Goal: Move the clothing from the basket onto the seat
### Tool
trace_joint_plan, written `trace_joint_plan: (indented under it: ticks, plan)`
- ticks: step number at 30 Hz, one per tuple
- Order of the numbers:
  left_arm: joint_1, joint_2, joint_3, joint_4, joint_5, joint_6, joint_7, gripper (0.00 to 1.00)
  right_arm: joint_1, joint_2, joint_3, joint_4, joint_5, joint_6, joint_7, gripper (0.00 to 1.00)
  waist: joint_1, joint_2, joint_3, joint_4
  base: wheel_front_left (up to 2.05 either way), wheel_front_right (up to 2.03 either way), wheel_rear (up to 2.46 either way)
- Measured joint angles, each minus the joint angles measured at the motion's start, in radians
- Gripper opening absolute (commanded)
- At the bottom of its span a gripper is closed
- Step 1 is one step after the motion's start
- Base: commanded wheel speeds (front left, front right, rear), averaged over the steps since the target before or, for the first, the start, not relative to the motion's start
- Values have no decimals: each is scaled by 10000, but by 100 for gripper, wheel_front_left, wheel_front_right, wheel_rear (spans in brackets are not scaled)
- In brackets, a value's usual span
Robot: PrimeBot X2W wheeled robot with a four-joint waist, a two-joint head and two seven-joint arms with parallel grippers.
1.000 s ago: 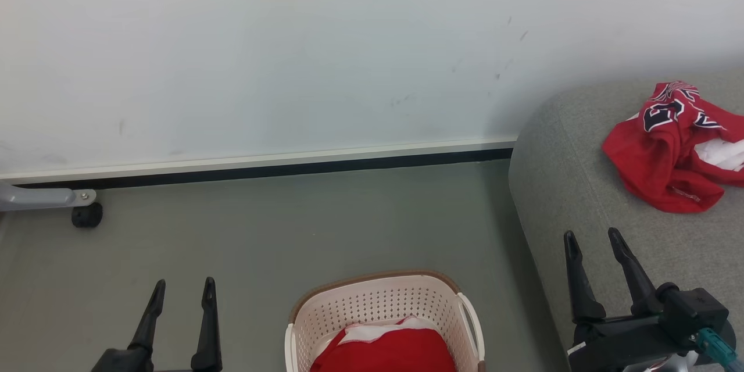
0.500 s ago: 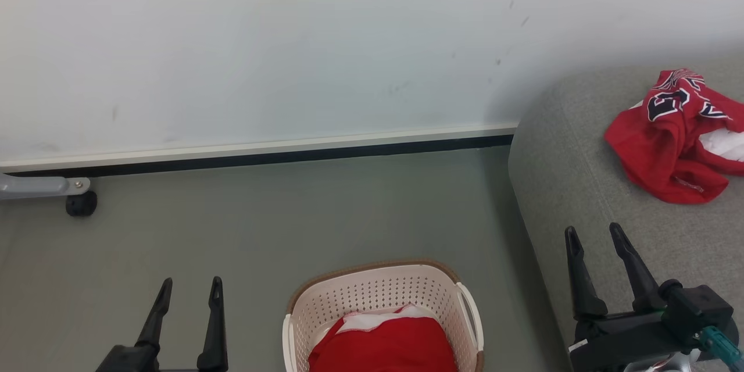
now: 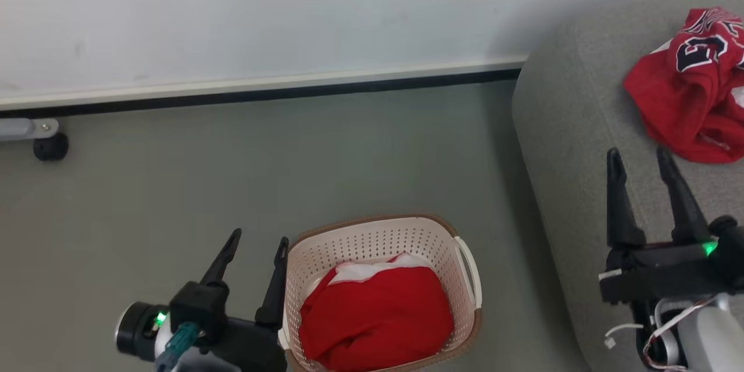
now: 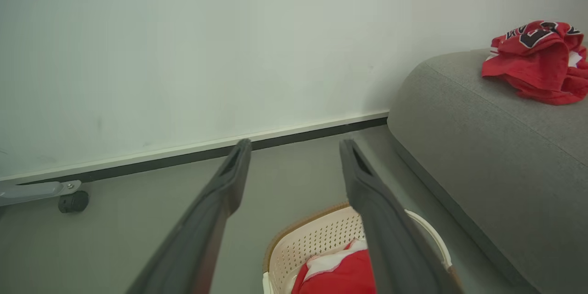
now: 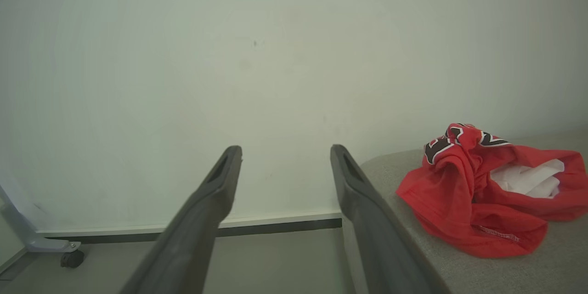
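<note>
Moved since the earlier frames: the head view has tipped downward, so everything rides higher in it. The left end effector has drawn in from the open floor to the basket's left side.

- Left end effector: released, fingers spread, nothing between them. Its right finger lies along the basket's left rim in the head view; contact cannot be told.
- Right end effector: released and empty, fingers spread over the near part of the sofa. It points toward the jersey and is apart from it.
- Basket: cream, perforated, with a brown rim. It stands on the floor, near centre, just left of the sofa.
- Garment: plain red with white trim, bunched inside the basket and filling most of it. Not yet moved.
- Jersey: red with black lettering, crumpled on the sofa at far right. Delivered.
- Sofa: grey, upholstered, on the right side.

Progress, as judged: one piece of two is done, roughly half. Remaining: reach into the basket, grip the garment, carry it right and lay it on the sofa.
</note>
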Motion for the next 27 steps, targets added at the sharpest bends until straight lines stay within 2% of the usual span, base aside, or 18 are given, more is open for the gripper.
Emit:
trace_joint_plan:
  ticks: [8, 21, 27]
  plan:
    - [-1291, -282, -909, 1126, 495, -497, 665, 100, -1577, -197, -291, -96, 52, -35, 125, 100, 1, 0, 1130, -124, 0, 0, 0]
    - [-3146, -445, -2084, 2974, 1313, -1369, 1555, 100, -3521, -75, -127, -236, 127, 19, 180, 100, 2, 1, 3034, -458, 0, 0, 0]
    - [-3724, -430, -2445, 3590, 1651, -1553, 1827, 100, -4143, -4, -31, -337, 140, 50, 180, 100, 1, 1, 3770, -637, 0, 0, 0]
